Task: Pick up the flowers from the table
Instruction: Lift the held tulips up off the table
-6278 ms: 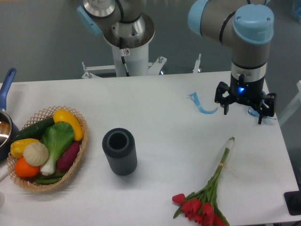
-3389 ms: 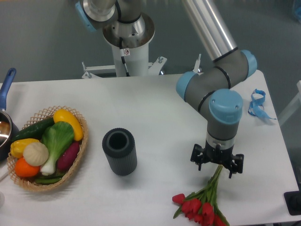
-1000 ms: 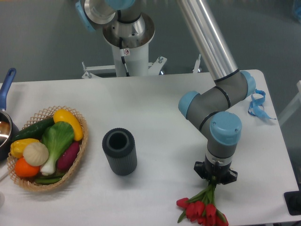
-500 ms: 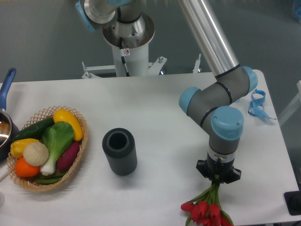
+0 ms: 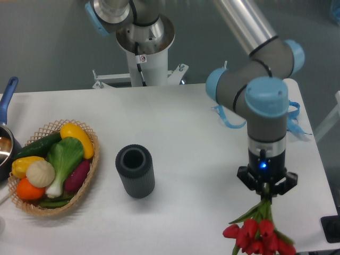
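The flowers (image 5: 257, 234) are a bunch of red tulips with green stems, hanging heads down near the front right of the white table (image 5: 186, 127). My gripper (image 5: 266, 192) points down at a slant and is shut on the upper stems, holding the bunch raised off the tabletop. The stem ends are hidden inside the gripper. The red heads reach the bottom edge of the view.
A dark grey ribbed cylinder (image 5: 135, 171) stands upright left of centre. A wicker basket (image 5: 89, 178) of vegetables sits at the left, with a blue-handled pot (image 5: 6, 114) at the left edge. Blue ribbon (image 5: 227, 120) lies behind the arm. A black object (image 5: 331, 228) sits off the table's front right corner.
The gripper has risen and shifted right with the tulips in it; the bunch now hangs clear of the table. Earlier it came down from the back right and shut on the stems.
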